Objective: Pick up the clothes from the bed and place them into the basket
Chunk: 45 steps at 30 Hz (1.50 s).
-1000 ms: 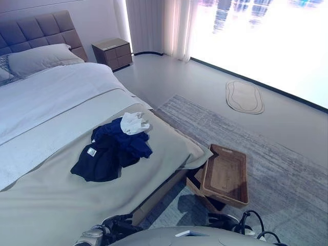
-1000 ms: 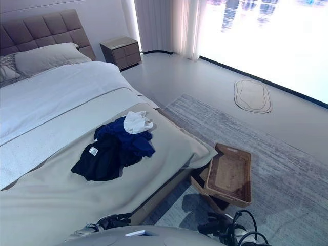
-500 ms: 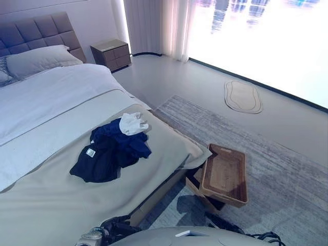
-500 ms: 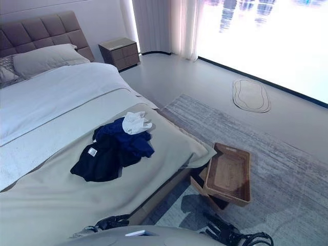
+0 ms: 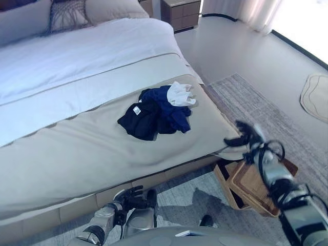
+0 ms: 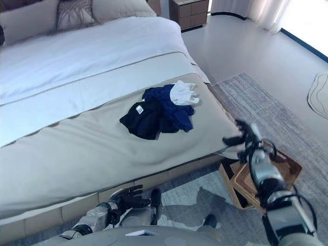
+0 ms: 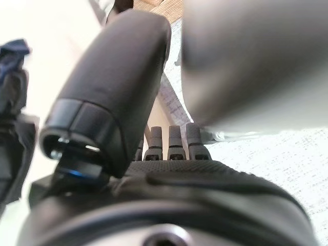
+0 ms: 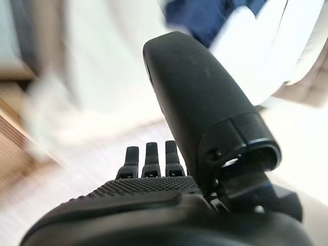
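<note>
Clothes [image 5: 158,110] lie in a small heap on the bed [image 5: 77,148], near its foot end and toward the side facing the rug. The bed is the biggest thing in sight: a beige cover over the lower part, a white sheet [image 5: 77,56] above it, and pillows [image 6: 74,13] at the head. A grey rug [image 5: 277,113] spreads on the floor beside the bed, and a nightstand [image 5: 180,6] stands at the top by the head end. The wicker basket [image 6: 289,171] sits on the floor just past the bed's foot corner, tilted on a low box, partly hidden behind the right arm. The heap is made of a black garment [image 5: 137,119] with a small white tag, a dark blue garment [image 5: 166,105] touching it, and a white piece [image 5: 180,94] on the blue one's far edge. The right hand [image 5: 245,137] is raised in the air beside the bed's foot corner, above the basket, its fingers spread and holding nothing. The left hand [image 5: 134,197] hangs low by the bed's side base, fingers loosely spread, also holding nothing, well apart from the heap.
</note>
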Available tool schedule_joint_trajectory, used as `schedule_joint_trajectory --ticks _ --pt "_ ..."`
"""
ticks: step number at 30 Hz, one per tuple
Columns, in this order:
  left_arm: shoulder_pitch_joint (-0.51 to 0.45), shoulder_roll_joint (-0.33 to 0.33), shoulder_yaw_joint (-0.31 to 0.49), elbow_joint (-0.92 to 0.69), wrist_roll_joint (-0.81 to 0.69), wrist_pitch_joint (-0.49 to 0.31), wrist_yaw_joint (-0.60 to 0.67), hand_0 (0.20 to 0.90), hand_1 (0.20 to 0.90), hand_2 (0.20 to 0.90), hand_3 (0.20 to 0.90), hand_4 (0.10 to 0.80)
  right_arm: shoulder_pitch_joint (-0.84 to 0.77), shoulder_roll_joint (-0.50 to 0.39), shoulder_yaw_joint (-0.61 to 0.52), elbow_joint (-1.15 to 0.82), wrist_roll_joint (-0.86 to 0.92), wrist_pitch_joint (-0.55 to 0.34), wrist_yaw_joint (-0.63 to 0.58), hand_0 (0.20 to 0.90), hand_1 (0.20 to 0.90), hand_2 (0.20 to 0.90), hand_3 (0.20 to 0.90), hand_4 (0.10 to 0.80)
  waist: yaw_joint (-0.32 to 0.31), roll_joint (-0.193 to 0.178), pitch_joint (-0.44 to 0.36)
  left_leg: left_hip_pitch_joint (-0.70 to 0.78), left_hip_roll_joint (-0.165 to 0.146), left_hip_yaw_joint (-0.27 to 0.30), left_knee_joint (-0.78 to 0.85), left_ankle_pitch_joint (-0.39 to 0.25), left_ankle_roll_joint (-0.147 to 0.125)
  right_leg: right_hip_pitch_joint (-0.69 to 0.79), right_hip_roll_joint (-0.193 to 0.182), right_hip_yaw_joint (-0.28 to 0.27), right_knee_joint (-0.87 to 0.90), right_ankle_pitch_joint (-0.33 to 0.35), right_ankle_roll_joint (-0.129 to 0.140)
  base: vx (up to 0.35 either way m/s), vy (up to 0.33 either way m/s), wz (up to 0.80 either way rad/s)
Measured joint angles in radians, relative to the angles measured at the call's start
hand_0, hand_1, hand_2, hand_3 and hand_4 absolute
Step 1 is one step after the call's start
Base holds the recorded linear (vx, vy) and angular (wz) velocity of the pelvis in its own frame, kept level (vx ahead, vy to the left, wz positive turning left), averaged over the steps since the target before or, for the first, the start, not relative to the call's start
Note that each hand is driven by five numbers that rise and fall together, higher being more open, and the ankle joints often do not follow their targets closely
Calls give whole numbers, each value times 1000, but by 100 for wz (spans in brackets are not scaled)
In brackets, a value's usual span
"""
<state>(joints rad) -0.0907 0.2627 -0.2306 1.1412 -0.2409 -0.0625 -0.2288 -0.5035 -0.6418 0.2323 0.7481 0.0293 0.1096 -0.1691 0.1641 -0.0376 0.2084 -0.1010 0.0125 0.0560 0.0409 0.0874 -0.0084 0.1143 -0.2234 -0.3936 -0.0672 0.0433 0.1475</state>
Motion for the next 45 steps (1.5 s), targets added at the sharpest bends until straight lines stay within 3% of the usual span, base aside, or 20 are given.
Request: schedule_joint_trajectory --ticks 2,3,5,8,16,19,23,31,32,33,34,39,45 --pt "-14 38 11 4 -18 4 -20 900 900 900 900 800 -92 -20 14 27 -60 19 -19 900 900 900 900 800 10 -36 35 -32 -19 -23 33 -18 -4 -11 -18 0 30 -16 9 131 50 40" --pt "-42 50 10 2 -34 2 -33 900 900 900 900 800 -155 -41 22 60 -82 31 -28 900 900 900 900 800 28 -46 51 -75 -25 -40 69 -20 3 -46 -22 -1 59 -22 -3 79 51 53" --pt "-117 67 8 0 -42 -3 -39 900 900 900 900 800 -335 -79 60 155 -127 57 -57 900 900 900 900 800 82 -48 99 -185 -28 -64 150 -34 3 -124 -25 -14 94 -23 -4 93 44 36" --pt "-155 91 9 -46 -63 -12 -21 900 900 900 900 800 -475 -94 99 188 -158 73 -81 900 900 900 900 800 138 -42 170 -258 -31 -92 192 -41 -5 -162 -25 -47 106 -23 -4 81 39 32" --pt "-133 155 -19 -71 -134 -34 29 900 900 900 900 800 -614 -93 203 251 -195 154 -121 900 900 900 900 800 255 -46 258 -390 -48 -149 282 -64 -11 -238 -34 -85 177 -36 -24 82 25 28" --pt "-107 168 -21 -95 -173 -74 24 900 900 900 900 800 -674 -92 219 273 -184 198 -171 900 900 900 900 800 267 -49 293 -439 -54 -155 319 -74 -9 -286 -46 -85 226 -58 -30 56 58 5" --pt "-93 169 -21 -116 -219 -120 2 900 900 900 900 800 -764 -91 251 355 -163 273 -221 900 900 900 900 800 278 -46 299 -528 -65 -164 360 -75 -8 -373 -65 -86 285 -86 -3 25 90 5" --pt "-53 181 4 -167 -302 -141 -35 900 900 900 900 800 -875 -95 311 466 -88 372 -163 900 900 900 900 800 271 -41 306 -672 -64 -169 373 -71 -21 -534 -88 -80 369 -90 2 -12 13 -1" --pt "-45 187 5 -179 -311 -140 -36 900 900 900 900 800 -881 -96 334 465 -88 371 -147 613 613 613 565 465 270 -41 306 -690 -64 -171 371 -65 -30 -555 -88 -78 376 -90 2 -46 -11 2" --pt "-42 188 10 -184 -313 -139 -39 900 900 900 900 800 -887 -97 342 463 -88 369 -132 411 411 411 329 229 271 -40 307 -705 -64 -172 371 -62 -34 -573 -89 -77 384 -90 2 -38 -6 2" --pt "-38 190 14 -186 -323 -139 -40 900 900 900 900 800 -897 -97 359 463 -88 370 -119 300 300 300 200 100 271 -40 307 -719 -64 -172 370 -60 -37 -591 -92 -77 393 -90 2 0 0 0" --pt "-24 192 27 -187 -329 -137 -51 900 900 900 900 800 -919 -119 379 458 -87 340 -88 300 300 300 200 100 272 -40 307 -732 -61 -171 368 -58 -41 -609 -93 -75 402 -91 2 -15 -30 -1" --pt "-24 209 32 -227 -327 -140 -72 900 900 900 900 800 -923 -159 380 405 37 206 7 300 300 300 200 100 276 -43 309 -680 -28 -155 367 -51 -43 -551 -60 -63 357 -90 2 -9 -93 -11"
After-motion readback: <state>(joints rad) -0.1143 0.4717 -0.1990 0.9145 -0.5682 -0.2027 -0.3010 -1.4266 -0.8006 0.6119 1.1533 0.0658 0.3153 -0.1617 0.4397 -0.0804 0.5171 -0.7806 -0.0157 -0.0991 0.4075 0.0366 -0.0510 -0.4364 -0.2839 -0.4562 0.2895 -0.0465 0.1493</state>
